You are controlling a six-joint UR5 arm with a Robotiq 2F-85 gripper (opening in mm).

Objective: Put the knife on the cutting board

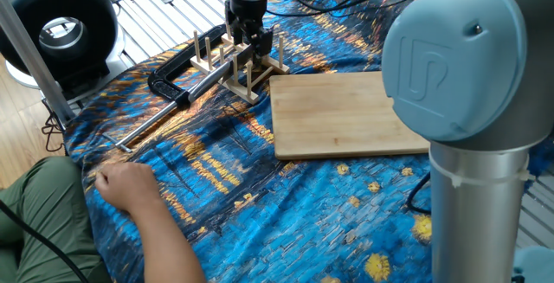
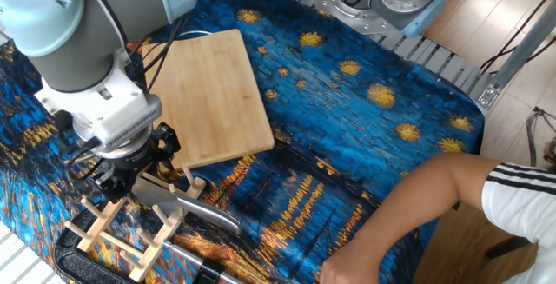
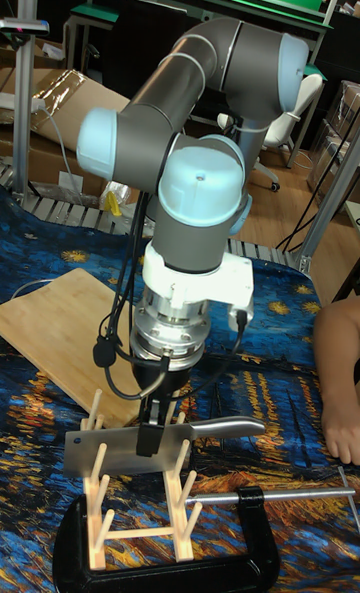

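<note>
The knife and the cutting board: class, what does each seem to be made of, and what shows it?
The knife looks all steel, with a brushed grey blade and a shinier rounded handle. The cutting board looks like bamboo or light wood, matte, with visible glued strips.

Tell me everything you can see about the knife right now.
The knife is an all-metal silver cleaver with a wide rectangular blade and a rounded steel handle. It stands on edge in the wooden peg rack, blade upright between the pegs, handle sticking out sideways toward the person's arm. The pincer is down at the blade's top edge, one dark finger in front of it; whether it grips is unclear. The knife is off the cutting board, which lies beside the rack.
</note>
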